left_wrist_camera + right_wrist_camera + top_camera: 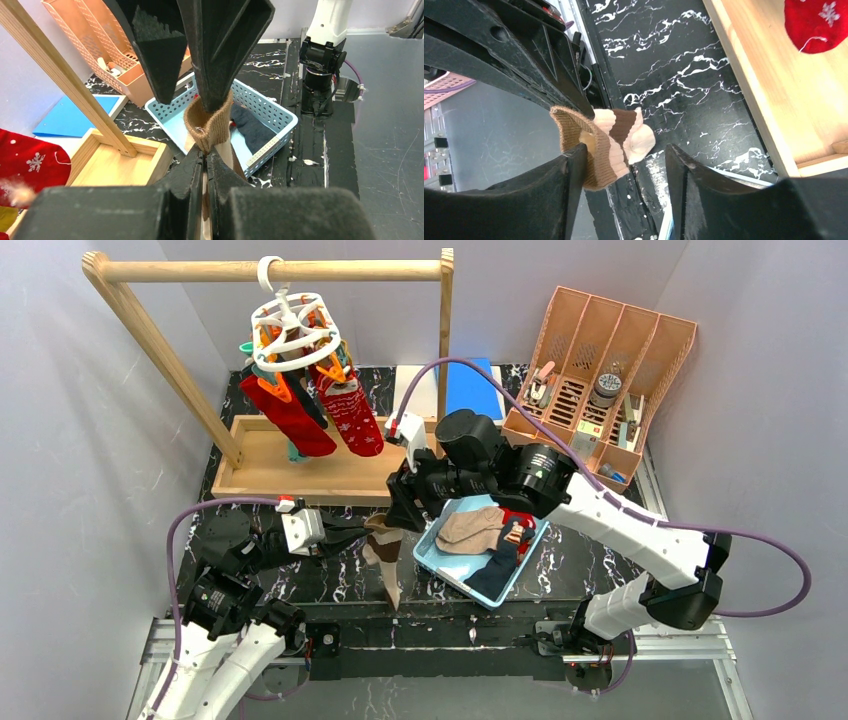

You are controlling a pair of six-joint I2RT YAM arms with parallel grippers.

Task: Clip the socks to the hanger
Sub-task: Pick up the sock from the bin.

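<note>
The white ring hanger (290,325) hangs from the wooden rail with two red socks (350,418) clipped under it. My left gripper (206,154) is shut on a brown and beige striped sock (210,125), which hangs down to the left of the basket (386,565). My right gripper (624,152) is open around the sock's ribbed cuff (594,145). Its left finger (569,175) sits at the cuff's opening, and the other finger stands apart from the fabric. From the left wrist view the right gripper (190,102) comes down from above.
A light blue basket (428,558) beside the grippers holds a tan sock (470,530), a navy one (497,572) and a red one. The wooden rail frame's tray (260,475) lies behind. A peach organiser (600,380) and a blue board (470,385) stand at the back right.
</note>
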